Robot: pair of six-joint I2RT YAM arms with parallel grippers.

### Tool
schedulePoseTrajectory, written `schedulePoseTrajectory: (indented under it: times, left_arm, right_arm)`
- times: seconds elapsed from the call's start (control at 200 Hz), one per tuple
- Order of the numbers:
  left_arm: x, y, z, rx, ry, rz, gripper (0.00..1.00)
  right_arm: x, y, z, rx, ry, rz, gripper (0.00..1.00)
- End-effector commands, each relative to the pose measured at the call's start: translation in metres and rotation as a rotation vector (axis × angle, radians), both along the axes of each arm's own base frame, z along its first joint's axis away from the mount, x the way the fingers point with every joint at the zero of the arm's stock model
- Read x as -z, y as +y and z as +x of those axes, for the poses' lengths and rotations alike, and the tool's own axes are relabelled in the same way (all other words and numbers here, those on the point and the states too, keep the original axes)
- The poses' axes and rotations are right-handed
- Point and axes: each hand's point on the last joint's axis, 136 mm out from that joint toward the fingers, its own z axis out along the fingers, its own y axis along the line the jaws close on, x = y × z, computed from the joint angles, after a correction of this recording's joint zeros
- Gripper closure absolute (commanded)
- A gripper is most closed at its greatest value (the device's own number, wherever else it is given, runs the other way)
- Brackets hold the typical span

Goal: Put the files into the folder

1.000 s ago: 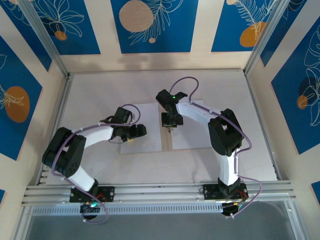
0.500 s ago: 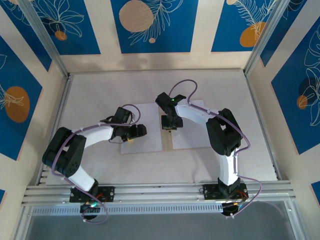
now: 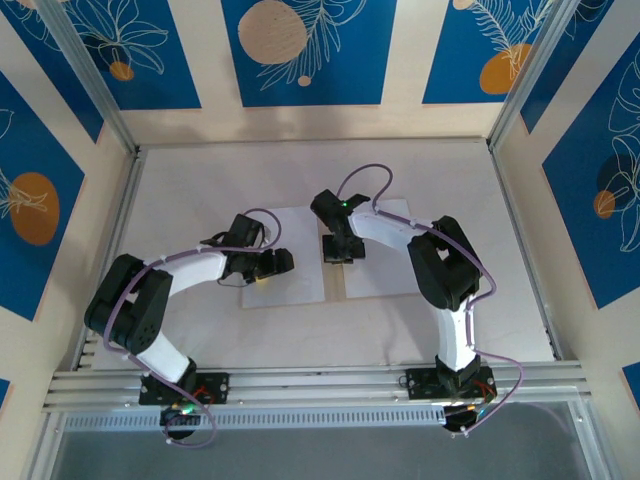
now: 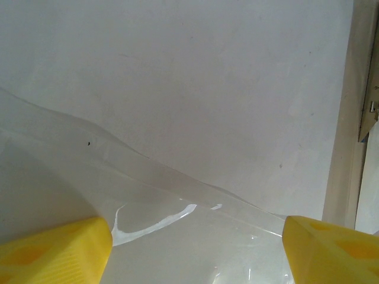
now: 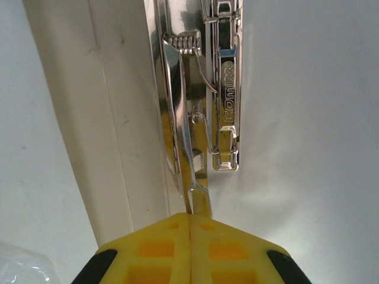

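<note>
The folder [image 3: 335,283] lies open at the table's middle, its tan spine [image 5: 100,118] running between two white files. One file [image 3: 300,287] covers the left half and the other [image 3: 385,272] the right half. My right gripper [image 5: 190,220] is shut on the lever of the metal clip [image 5: 198,177] beside the spine, and it stands over the spine [image 3: 338,252]. My left gripper [image 3: 283,262] hovers open above the left file [image 4: 207,77]. Its yellow fingertips [image 4: 56,248] stand far apart over a clear plastic film [image 4: 177,236]. The spine [image 4: 343,118] runs along that view's right side.
Metal frame rails run along the table's left edge [image 3: 115,240], right edge [image 3: 525,240] and near edge [image 3: 320,380]. Bare pale tabletop [image 3: 220,180] surrounds the folder behind and to both sides.
My right gripper has lowered slightly toward the table, staying shut on the clip lever. The left arm has not moved.
</note>
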Motion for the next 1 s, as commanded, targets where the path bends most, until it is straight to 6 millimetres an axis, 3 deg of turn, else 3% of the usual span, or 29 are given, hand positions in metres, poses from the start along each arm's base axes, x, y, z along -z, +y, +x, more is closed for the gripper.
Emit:
schedulePoseTrajectory:
  times: [0.0,0.745,0.99]
  left_arm:
    - [0.027,0.014,-0.027,0.006,0.121,0.056,0.22]
    - [0.027,0.013,-0.028,0.005,0.119,0.050,0.22]
    - [0.029,0.013,-0.029,0.004,0.126,0.051,0.22]
  right_arm:
    - [0.034,-0.025,-0.016,0.014,0.086,-0.109,0.92]
    - [0.050,-0.012,-0.019,0.035,0.118,0.007,0.92]
    - [0.039,-0.003,-0.016,0.025,0.095,0.062,0.92]
